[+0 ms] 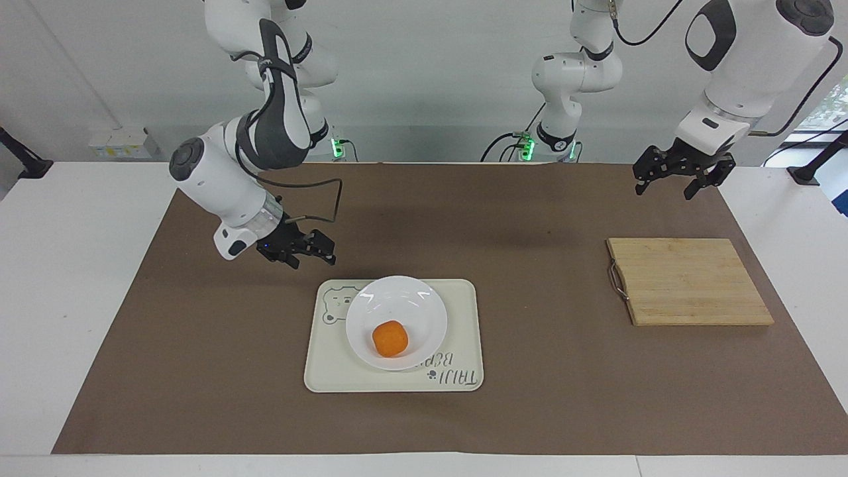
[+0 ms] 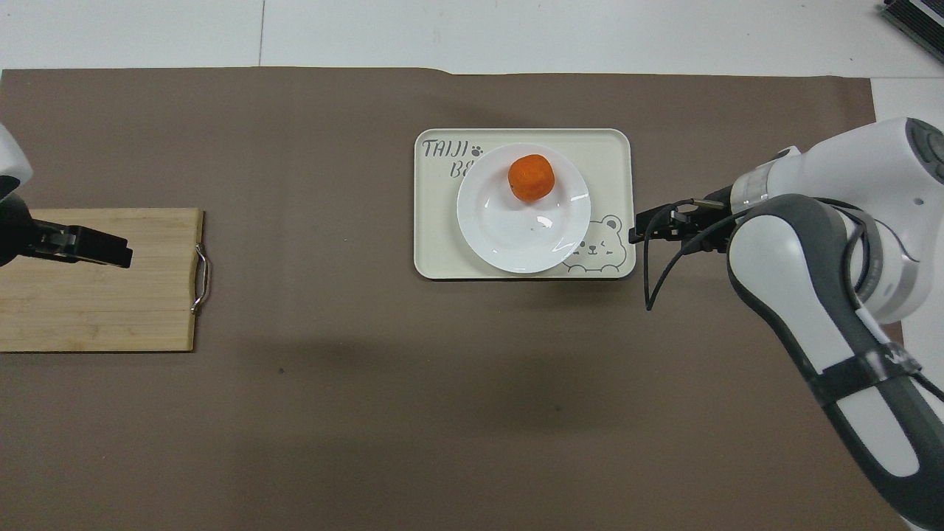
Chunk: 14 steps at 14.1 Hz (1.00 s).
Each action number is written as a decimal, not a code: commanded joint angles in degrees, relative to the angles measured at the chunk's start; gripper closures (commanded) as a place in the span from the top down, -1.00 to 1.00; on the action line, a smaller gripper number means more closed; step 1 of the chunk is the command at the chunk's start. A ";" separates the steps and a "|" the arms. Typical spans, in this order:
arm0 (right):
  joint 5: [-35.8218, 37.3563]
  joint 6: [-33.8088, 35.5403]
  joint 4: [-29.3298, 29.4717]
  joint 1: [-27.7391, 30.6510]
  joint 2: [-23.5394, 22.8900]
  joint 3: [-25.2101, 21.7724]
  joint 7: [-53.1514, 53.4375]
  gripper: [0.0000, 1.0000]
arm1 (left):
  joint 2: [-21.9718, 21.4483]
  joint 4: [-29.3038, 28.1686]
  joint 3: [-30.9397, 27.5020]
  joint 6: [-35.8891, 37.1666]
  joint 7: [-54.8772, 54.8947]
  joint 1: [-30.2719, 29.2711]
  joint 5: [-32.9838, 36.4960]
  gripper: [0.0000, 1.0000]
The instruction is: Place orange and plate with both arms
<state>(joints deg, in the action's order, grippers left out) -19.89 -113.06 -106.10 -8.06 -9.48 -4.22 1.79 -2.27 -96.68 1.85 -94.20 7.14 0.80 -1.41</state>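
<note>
One mat (image 1: pixel 199 371) carries one board (image 1: pixel 689 281) and one tray (image 1: pixel 464 318); the tray bears one plate (image 1: pixel 424 301), with one orange (image 1: pixel 390 338) in it. The right gripper (image 1: pixel 306 252), jaws wide and empty, hangs over the mat beside the tray, the nearer of two arms. The left gripper (image 1: pixel 674 180), also wide and empty, waits above the mat at its own end
</note>
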 commanded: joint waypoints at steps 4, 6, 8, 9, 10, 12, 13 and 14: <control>13.10 8.19 0.10 3.30 8.06 0.00 1.46 1.00 | 0.60 1.32 0.34 1.03 0.59 -0.53 0.62 1.00; 17.59 11.61 2.55 4.27 9.56 0.17 1.02 1.00 | 0.60 1.41 0.34 1.03 0.59 -0.53 0.62 1.00; 18.04 14.17 4.49 4.45 10.88 -0.09 1.02 1.00 | 0.60 1.41 0.34 1.03 0.59 -0.53 0.62 1.00; 18.04 14.44 5.02 4.37 12.02 -0.18 1.02 1.00 | 0.60 1.32 0.34 1.03 0.59 -0.53 0.62 1.00; 18.48 14.97 5.72 4.36 12.73 -0.26 0.93 1.00 | 0.60 1.41 0.34 1.03 0.59 -0.53 0.62 1.00; 20.23 18.82 10.36 4.36 12.65 0.00 0.76 1.00 | 0.60 1.41 0.34 1.03 0.59 -0.53 0.62 1.00; 20.59 21.28 13.17 4.36 12.39 0.17 0.67 1.00 | 0.60 1.41 0.34 1.03 0.59 -0.53 0.62 1.00; 20.77 23.82 15.46 4.36 12.30 0.09 0.67 1.00 | 0.60 1.41 0.34 1.03 0.59 -0.53 0.62 1.00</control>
<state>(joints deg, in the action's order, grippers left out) -0.73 -93.58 -95.62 -4.03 3.60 -4.53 2.45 -2.27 -96.68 1.85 -94.20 7.14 0.80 -1.41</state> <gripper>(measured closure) 0.000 0.000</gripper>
